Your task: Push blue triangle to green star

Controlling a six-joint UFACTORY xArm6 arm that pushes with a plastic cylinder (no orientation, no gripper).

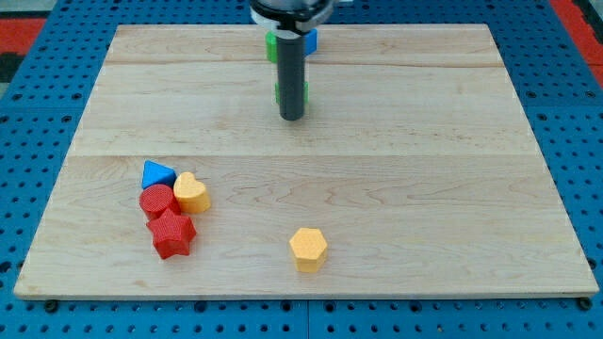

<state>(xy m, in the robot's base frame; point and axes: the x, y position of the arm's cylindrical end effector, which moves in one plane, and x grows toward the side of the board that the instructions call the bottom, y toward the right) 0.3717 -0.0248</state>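
Observation:
The blue triangle (157, 174) lies at the view's lower left, touching a red round block (157, 201) and a yellow heart (191, 192). My tip (292, 118) rests on the board at the upper middle, far to the upper right of the triangle. A green block (278, 92) shows as slivers just behind the rod above the tip. Another green block (269, 45) sits at the top edge, half hidden by the rod. I cannot make out the shape of either green block.
A red star (171, 233) lies below the red round block. A yellow hexagon (308, 249) sits alone at the lower middle. A blue block (312, 40) peeks out right of the rod at the top edge. The wooden board (452, 188) lies on a blue pegboard.

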